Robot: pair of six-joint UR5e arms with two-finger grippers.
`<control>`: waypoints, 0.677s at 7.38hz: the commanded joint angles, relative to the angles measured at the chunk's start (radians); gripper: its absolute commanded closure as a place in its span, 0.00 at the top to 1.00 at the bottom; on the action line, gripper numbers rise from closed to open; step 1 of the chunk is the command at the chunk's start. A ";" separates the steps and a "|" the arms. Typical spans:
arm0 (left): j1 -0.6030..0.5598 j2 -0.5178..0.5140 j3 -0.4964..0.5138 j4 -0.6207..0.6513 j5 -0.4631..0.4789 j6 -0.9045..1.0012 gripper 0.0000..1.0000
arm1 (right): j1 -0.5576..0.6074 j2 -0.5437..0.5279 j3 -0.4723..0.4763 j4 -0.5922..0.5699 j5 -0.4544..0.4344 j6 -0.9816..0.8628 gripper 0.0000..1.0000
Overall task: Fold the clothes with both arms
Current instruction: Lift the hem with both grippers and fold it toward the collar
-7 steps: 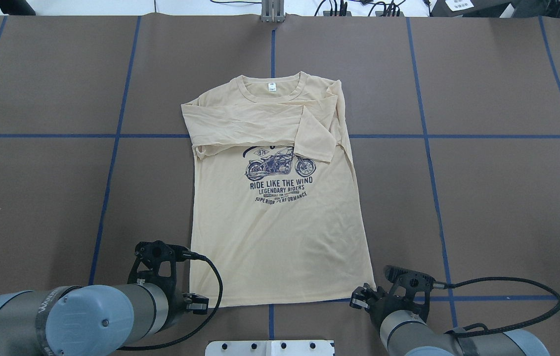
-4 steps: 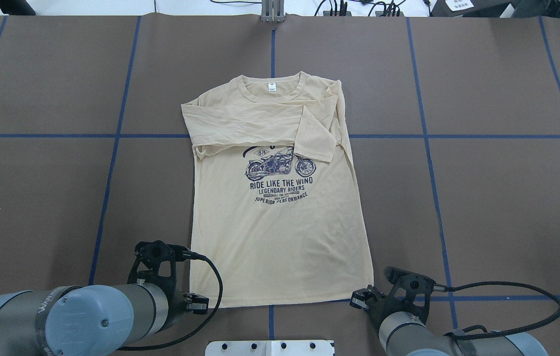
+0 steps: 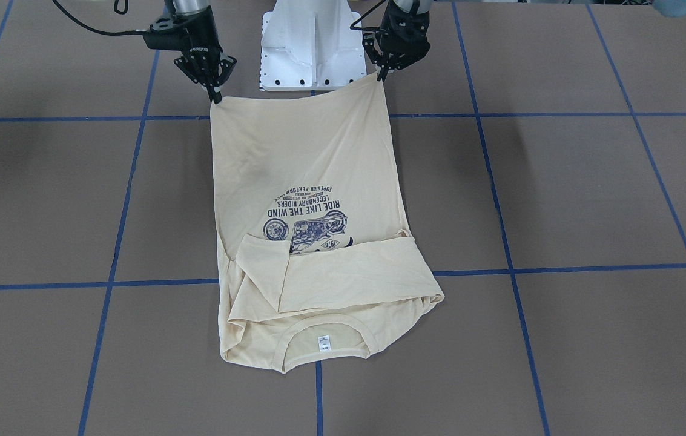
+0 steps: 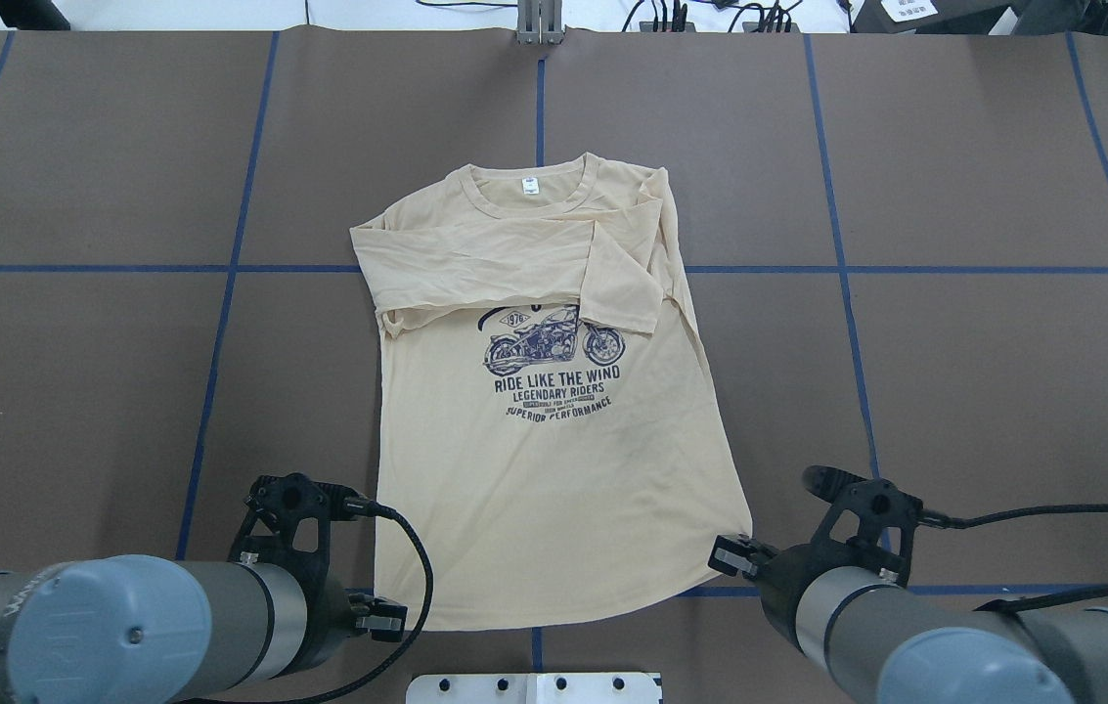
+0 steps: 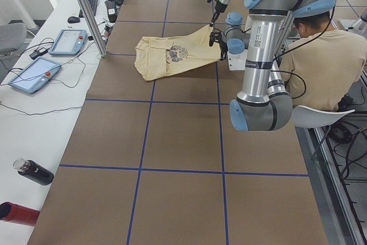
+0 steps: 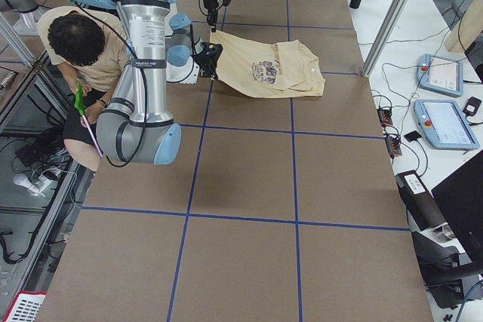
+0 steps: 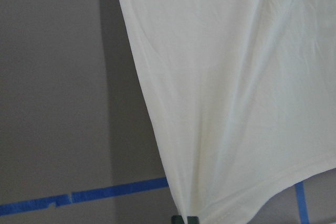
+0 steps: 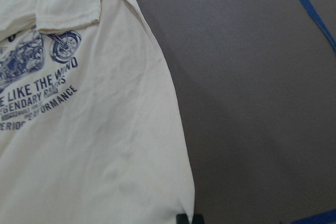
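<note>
The cream-yellow T-shirt (image 4: 554, 469) lies print up on the brown table, collar at the far end, both sleeves folded across its chest. My left gripper (image 4: 379, 620) is shut on the hem's left corner. My right gripper (image 4: 731, 553) is shut on the hem's right corner. In the front-facing view the right gripper (image 3: 214, 97) and the left gripper (image 3: 381, 75) hold the hem raised off the table, and the cloth (image 3: 306, 181) slopes down to the collar. The left wrist view shows the shirt (image 7: 236, 103) hanging from the fingertips, as does the right wrist view (image 8: 105, 145).
The white pedestal base (image 4: 534, 687) stands just behind the hem. Blue tape lines (image 4: 837, 269) grid the table. A seated person (image 5: 321, 67) is behind the robot. Tablets (image 5: 69, 41) and bottles (image 5: 31, 171) lie on a side bench.
Both grippers have risen with the hem corners. The hem now hangs off the table, and the collar end has slid a little toward the robot.
</note>
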 commanded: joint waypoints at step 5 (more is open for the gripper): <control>-0.034 -0.083 -0.139 0.256 -0.086 0.067 0.00 | 0.015 0.042 0.255 -0.265 0.148 -0.046 0.00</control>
